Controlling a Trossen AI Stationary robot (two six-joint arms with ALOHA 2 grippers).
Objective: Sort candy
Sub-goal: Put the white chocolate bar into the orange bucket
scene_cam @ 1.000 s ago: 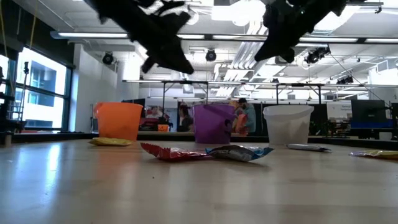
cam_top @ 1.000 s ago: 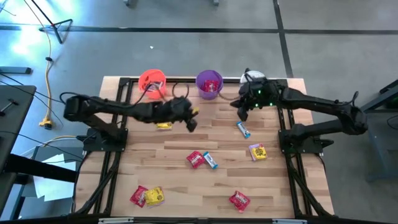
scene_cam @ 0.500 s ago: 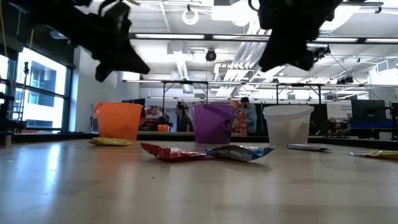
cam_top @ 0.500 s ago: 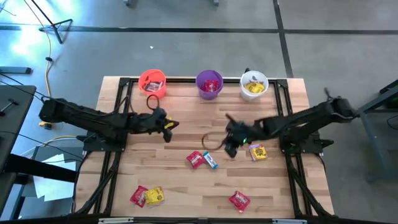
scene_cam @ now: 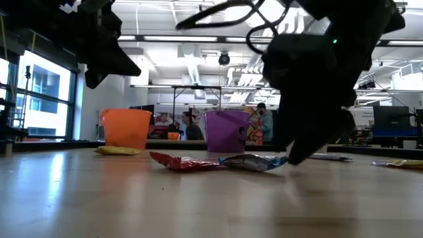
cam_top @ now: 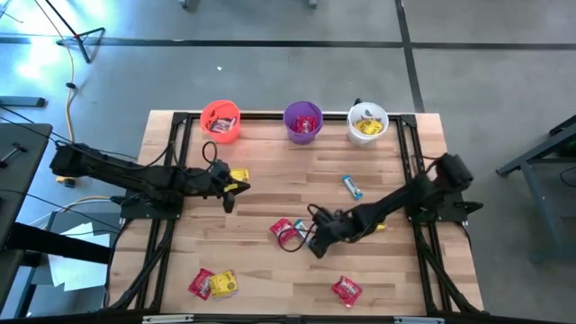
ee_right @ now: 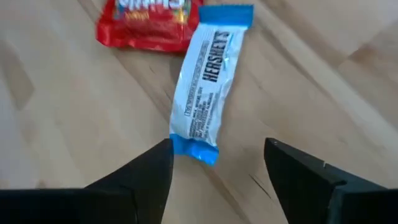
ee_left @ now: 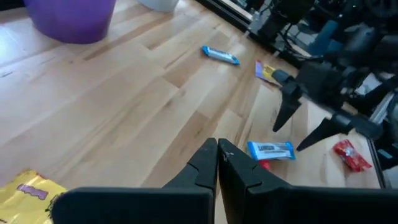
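Right gripper [ee_right: 214,163] has swung down from the cups, fingers spread; blue-and-white bar [ee_right: 205,93] lies just ahead between the tips, touching a red packet [ee_right: 149,22]. Left gripper [ee_left: 217,152] pulled back, fingers closed, empty. I judge the bar's pick is next.

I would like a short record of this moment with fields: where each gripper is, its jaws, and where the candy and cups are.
right gripper: low over the table centre, jaws open, one either side of the near end of the blue-and-white bar
bar's neighbour: red packet, touching the bar's far end
left gripper: at the table's left side, jaws shut, empty
near left gripper: yellow packet
cups: orange cup, purple cup, white cup, in a row along the far edge
other candy: second blue bar, loose on the table
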